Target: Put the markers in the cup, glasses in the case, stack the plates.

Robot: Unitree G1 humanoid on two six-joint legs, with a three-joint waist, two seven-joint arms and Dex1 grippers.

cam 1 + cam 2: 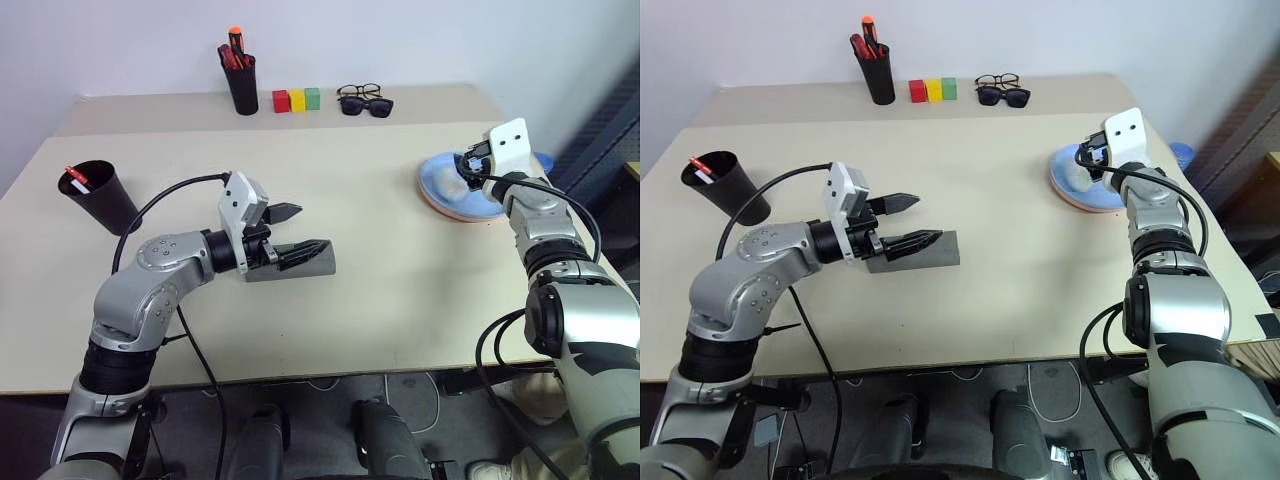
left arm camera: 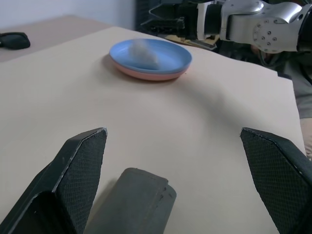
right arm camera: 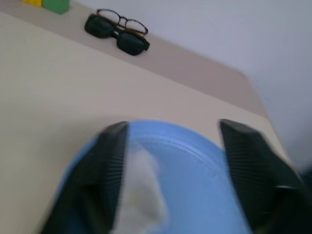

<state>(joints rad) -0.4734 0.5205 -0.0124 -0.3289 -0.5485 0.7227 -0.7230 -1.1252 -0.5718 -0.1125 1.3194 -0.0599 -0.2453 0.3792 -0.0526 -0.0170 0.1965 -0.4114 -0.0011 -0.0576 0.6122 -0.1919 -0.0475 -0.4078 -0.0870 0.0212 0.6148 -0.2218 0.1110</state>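
Observation:
The light blue plate (image 2: 170, 56) lies stacked on the salmon pink plate (image 2: 146, 74) at the table's right. My right gripper (image 3: 173, 126) hovers over them, open and empty. A whitish patch (image 2: 144, 52) shows on the blue plate. The grey case (image 1: 305, 265) lies shut at mid-table. Just above it my left gripper (image 1: 312, 228) is held level, open, with nothing between its fingers. The wide black cup (image 1: 98, 195) stands at the far left with a red-capped marker (image 1: 77, 178) in it. The glasses are at the back of the table.
At the back stand a slim black pen holder (image 1: 241, 85) with red and orange pens, three coloured blocks (image 1: 296, 99), and black sunglasses (image 1: 366, 105) with a clear pair just behind them. The table's right edge runs close to the plates.

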